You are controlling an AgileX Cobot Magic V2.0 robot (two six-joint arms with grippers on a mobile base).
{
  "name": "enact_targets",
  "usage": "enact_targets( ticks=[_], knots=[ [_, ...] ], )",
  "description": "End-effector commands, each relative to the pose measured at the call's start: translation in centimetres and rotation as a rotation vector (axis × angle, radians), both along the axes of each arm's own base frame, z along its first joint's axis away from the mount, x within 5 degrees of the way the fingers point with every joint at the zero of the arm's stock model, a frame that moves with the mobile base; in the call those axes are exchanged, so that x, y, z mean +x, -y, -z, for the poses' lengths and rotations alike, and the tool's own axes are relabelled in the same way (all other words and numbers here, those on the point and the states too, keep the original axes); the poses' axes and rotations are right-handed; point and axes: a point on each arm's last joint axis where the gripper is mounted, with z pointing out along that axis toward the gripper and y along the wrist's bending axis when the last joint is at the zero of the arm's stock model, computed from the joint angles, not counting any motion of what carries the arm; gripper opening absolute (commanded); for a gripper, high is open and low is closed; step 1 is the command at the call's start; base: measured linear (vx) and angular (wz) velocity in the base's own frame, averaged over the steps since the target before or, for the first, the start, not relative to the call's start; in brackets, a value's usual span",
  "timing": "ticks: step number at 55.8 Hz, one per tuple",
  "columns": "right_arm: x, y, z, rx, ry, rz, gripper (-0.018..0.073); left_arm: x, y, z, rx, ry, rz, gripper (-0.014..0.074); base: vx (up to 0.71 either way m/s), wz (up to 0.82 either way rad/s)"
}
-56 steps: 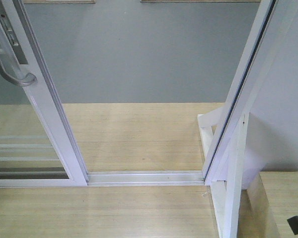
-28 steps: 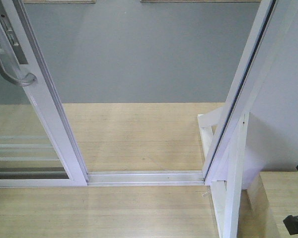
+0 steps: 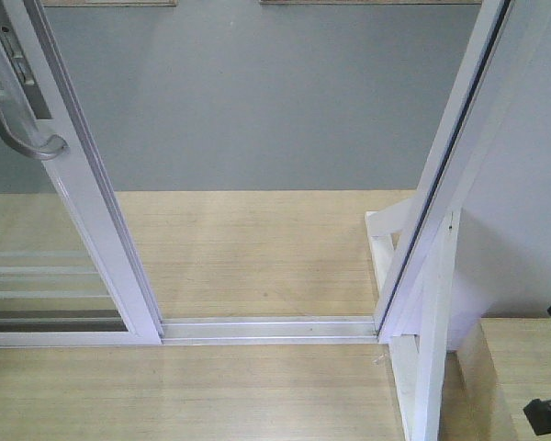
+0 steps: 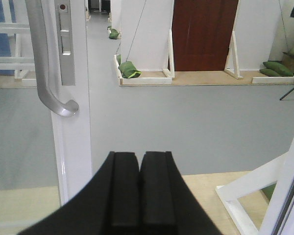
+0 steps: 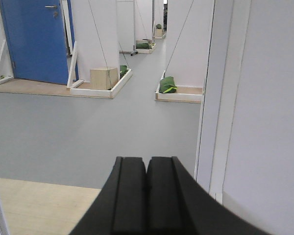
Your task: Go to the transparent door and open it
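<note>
The transparent door [image 3: 92, 220] stands at the left of the front view, slid aside in its floor track [image 3: 266, 329], so the doorway is wide open. Thin white bars [image 3: 37, 272] cross its glass low down. Its curved grey pull handle [image 3: 23, 138] shows at the top left, and close up in the left wrist view [image 4: 51, 73]. My left gripper [image 4: 139, 156] is shut and empty, below and right of the handle, apart from it. My right gripper [image 5: 147, 161] is shut and empty, pointing through the doorway beside the white jamb [image 5: 213, 98].
The white right door frame [image 3: 450, 175] leans over a white brace [image 3: 422, 367]. Wooden flooring [image 3: 257, 248] lies on both sides of the track, grey floor beyond. Far off are a blue door [image 5: 36, 39], a brown door [image 4: 203, 34] and green sandbags [image 5: 167, 84].
Nothing has visibly changed in the door. A dark arm part at the lower right edge of the front view has dropped slightly.
</note>
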Motion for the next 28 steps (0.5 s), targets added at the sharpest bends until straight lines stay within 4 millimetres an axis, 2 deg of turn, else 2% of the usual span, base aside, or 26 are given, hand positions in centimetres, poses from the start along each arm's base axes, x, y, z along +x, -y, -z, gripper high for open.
enact_targets(
  ticks=[1,28],
  knots=[
    [-0.08,0.12,-0.71,-0.003,0.091,0.014,-0.0006,-0.18,-0.08,-1.62,-0.019,0.120,-0.005,0.0000,0.00,0.00],
    [-0.08,0.12,-0.71,-0.002,0.091,0.014,-0.0006,-0.18,-0.08,-1.62,-0.019,0.120,-0.005,0.0000,0.00,0.00]
  ],
)
